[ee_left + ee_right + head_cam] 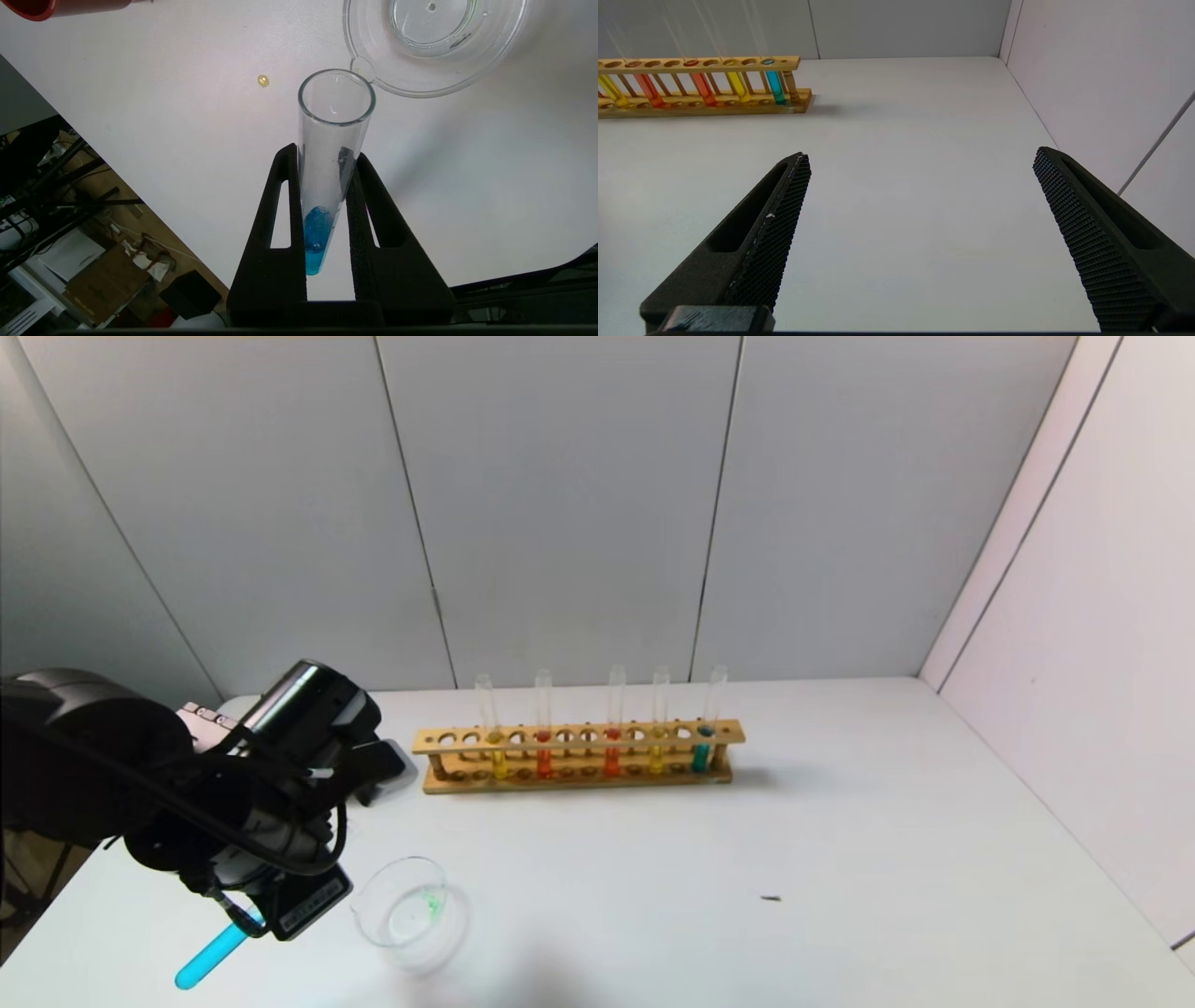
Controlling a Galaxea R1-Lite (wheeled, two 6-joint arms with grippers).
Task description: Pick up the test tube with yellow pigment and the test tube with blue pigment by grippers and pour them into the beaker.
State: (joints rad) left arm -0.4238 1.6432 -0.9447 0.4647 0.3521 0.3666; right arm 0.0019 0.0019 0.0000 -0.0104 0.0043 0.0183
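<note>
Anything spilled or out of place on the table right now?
Yes. The left wrist view shows a small yellowish droplet on the white table, outside the beaker: it looks like stray liquid. A small dark speck lies on the table toward the robot's right. The blue tube sits in the left claw, mouth beside the beaker's lip.

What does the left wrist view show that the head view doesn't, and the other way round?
Left wrist only: the left gripper jaws clamped on the tube's glass, the tube's open mouth beside the beaker's lip, a red cup, a yellow droplet. Head only: the wooden rack with five tubes. Both: the test tube with blue pigment and the beaker.
</note>
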